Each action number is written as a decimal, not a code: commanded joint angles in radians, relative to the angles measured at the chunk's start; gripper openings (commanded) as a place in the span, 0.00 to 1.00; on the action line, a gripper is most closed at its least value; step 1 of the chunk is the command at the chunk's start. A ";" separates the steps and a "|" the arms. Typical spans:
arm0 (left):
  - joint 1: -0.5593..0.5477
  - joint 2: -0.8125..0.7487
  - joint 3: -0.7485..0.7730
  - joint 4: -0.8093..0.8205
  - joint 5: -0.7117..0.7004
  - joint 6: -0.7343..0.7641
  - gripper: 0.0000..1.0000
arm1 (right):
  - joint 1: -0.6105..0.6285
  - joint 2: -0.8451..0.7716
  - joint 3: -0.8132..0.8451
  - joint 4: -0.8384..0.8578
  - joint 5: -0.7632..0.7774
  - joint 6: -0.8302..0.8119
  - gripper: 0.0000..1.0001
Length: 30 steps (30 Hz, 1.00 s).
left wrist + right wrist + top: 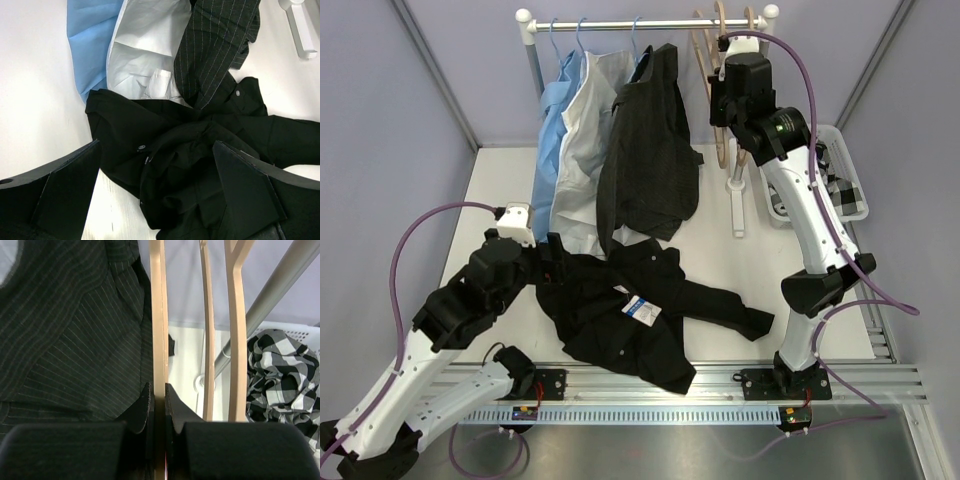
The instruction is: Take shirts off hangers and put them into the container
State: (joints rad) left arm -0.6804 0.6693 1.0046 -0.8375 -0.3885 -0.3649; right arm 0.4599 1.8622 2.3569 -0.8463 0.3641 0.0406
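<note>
A plain black shirt (pixel 630 315) lies crumpled on the white table, off any hanger. My left gripper (pixel 558 262) hovers at its left edge, open, with the black shirt (pixel 190 150) spread between and under the wide fingers (pixel 65 190). Up at the rail, my right gripper (pixel 158 395) is shut on the thin edge of a bare tan wooden hanger (pixel 159 315). Two more wooden hangers (pixel 235 340) hang to its right. The white container (pixel 845 185) stands at the right, and a black-and-white checked shirt (pixel 280 375) lies inside it.
Light blue (pixel 552 150), white (pixel 582 140) and dark grey pinstriped (pixel 650 150) shirts hang on thin blue hangers from the rail (pixel 650 22). Their tails reach the table near the black shirt. The rack's white foot (pixel 737 205) stands between the shirts and the container.
</note>
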 commanded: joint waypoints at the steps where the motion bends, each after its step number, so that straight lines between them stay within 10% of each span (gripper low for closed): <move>1: 0.001 -0.007 -0.008 0.028 0.008 -0.014 0.99 | -0.018 0.000 0.070 0.059 -0.010 -0.022 0.00; 18: 0.001 -0.007 -0.020 0.028 0.019 -0.019 0.99 | -0.064 0.123 0.154 -0.149 -0.132 0.042 0.00; 20: 0.001 0.000 -0.015 0.028 0.022 -0.019 0.99 | -0.063 0.101 0.124 -0.154 -0.151 0.042 0.14; 21: 0.001 0.001 -0.015 0.028 0.023 -0.019 0.99 | -0.063 0.086 0.104 -0.146 -0.162 0.039 0.45; 24: 0.001 0.007 -0.006 0.028 0.023 -0.020 0.99 | -0.063 -0.001 0.018 -0.117 -0.200 0.039 0.75; 30: 0.001 0.048 0.017 0.029 0.031 -0.020 0.99 | -0.061 -0.275 -0.143 -0.042 -0.332 -0.018 0.99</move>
State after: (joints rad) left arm -0.6804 0.6968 0.9886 -0.8368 -0.3763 -0.3744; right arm 0.3981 1.7924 2.2356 -0.9489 0.1368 0.0639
